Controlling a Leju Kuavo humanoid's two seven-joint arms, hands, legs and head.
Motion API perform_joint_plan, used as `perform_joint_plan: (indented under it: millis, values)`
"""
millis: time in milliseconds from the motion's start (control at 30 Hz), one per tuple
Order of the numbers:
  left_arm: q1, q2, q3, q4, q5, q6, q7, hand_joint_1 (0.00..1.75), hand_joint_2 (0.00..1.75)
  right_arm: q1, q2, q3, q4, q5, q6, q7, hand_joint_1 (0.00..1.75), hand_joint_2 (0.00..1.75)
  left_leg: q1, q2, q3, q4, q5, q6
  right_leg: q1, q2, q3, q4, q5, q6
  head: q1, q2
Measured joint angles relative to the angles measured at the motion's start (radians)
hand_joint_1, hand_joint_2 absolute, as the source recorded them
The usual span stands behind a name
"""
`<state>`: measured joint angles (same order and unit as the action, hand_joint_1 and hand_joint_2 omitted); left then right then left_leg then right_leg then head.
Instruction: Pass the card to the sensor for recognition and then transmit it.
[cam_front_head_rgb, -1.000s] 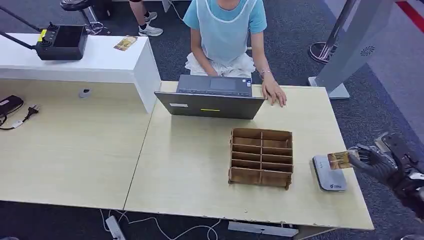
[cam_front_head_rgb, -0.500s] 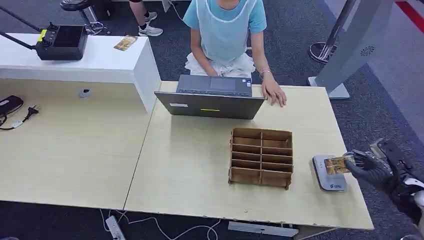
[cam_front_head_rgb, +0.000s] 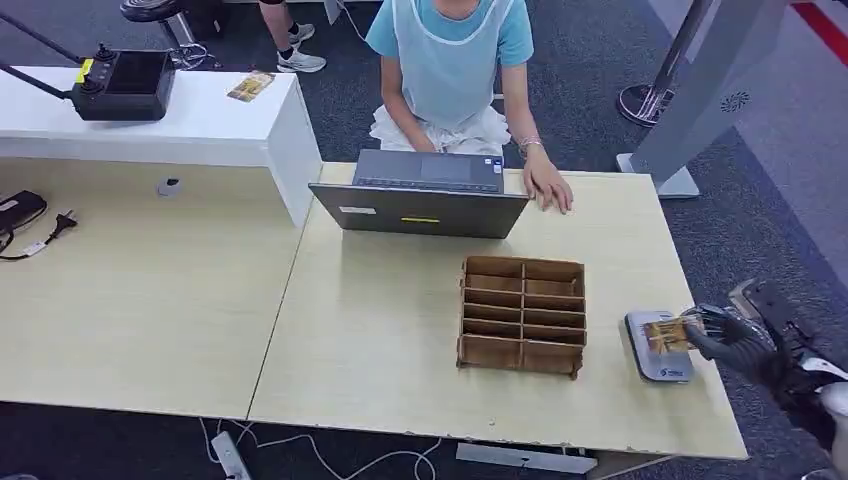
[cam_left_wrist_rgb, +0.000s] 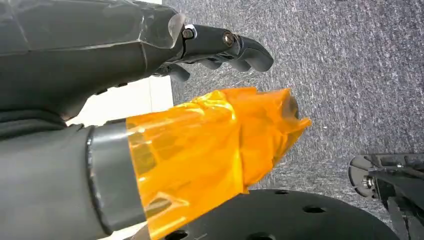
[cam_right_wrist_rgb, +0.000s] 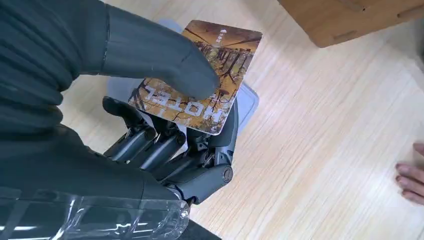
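Right wrist view: right hand (cam_right_wrist_rgb: 165, 125) pinches the card (cam_right_wrist_rgb: 205, 75) over the sensor (cam_front_head_rgb: 657, 345); thumb-and-finger grip risks slipping or tilting, spoiling recognition.

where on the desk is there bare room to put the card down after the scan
Free: the wide patch left of the wooden organizer, below the laptop; also the strip along the near edge. Crowded: the right edge, where the right hand holds the card over the sensor.

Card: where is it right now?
The card is held in the right hand, just over the grey sensor near the table's right edge in the head view, right of the wooden divider box.
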<state>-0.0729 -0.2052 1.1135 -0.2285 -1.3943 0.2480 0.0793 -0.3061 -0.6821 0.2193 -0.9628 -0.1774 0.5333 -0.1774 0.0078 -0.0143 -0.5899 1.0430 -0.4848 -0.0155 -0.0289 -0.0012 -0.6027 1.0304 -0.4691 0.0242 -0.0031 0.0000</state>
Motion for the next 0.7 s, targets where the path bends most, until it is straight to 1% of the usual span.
perform_joint_plan:
  millis: [233, 700]
  values:
    - [0.0, 0.0, 0.0, 0.0, 0.0, 0.0, 0.0, 0.0, 0.0, -0.007, 0.006, 0.014, 0.017, 0.006, -0.017, 0.001, 1.75, 1.75, 0.0, 0.0, 0.0, 0.0, 0.0, 0.0, 0.0, 0.0, 0.0, 0.0, 0.0, 0.0, 0.0, 0.0]
    - [0.0, 0.0, -0.001, 0.0, -0.005, 0.0, 0.0, 0.0, 0.0, -0.009, 0.013, 0.01, 0.1, 0.019, -0.064, -0.002, 1.75, 1.75, 0.0, 0.0, 0.0, 0.0, 0.0, 0.0, 0.0, 0.0, 0.0, 0.0, 0.0, 0.0, 0.0, 0.0]
